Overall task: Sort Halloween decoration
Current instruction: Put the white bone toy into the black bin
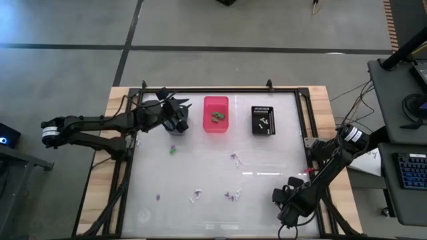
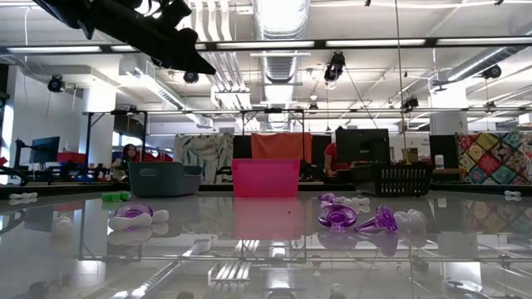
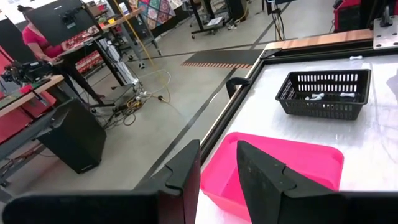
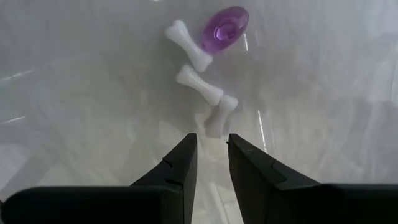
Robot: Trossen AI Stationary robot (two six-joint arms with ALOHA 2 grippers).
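Observation:
Small Halloween trinkets lie loose on the glass table: a green one (image 1: 172,151), and purple and white ones (image 1: 235,158) (image 1: 195,197) (image 1: 232,195). Green pieces lie in the pink bin (image 1: 215,113) and white ones in the black bin (image 1: 263,120). My right gripper (image 1: 279,198) points down near the table's near right, open, over white bones (image 4: 199,84) and a purple piece (image 4: 227,25), touching neither. My left gripper (image 1: 179,120) hangs open and empty at the far left, beside the pink bin (image 3: 273,168).
A blue-grey bin (image 2: 164,178) stands left of the pink one along the far edge. A dark metal frame (image 1: 220,91) rims the glass. More trinkets show near the front in the low view (image 2: 337,216). People sit at desks in the room beyond.

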